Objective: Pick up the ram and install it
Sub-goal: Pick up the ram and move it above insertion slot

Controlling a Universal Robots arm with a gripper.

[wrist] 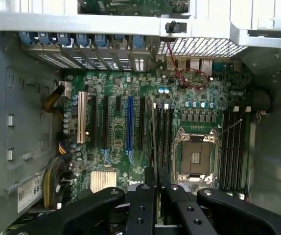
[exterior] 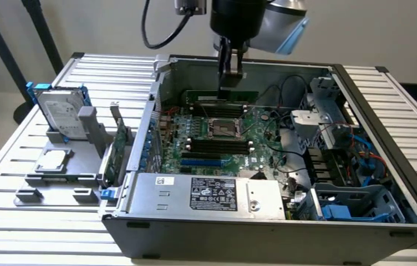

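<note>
While your black two-fingered pincer is clamped almost fully closed on the ram, a long thin dark-green circuit-board stick with black chips gripped by its top edge, it hangs inside the open grey metal computer case. It sits right over the long black memory slots beside the square silver CPU socket. Its bottom edge is still well above the slots.

From the wrist, the stick is edge-on between the fingers, roughly in line with the slots.

Risks, my read:
- Off-line or tilted stick lands on a slot wall. Pressing then bends it or the green motherboard.
- Narrow grip on a thin edge, so it could pivot.
- Closed end latches or a reversed notch would block seating.
</note>
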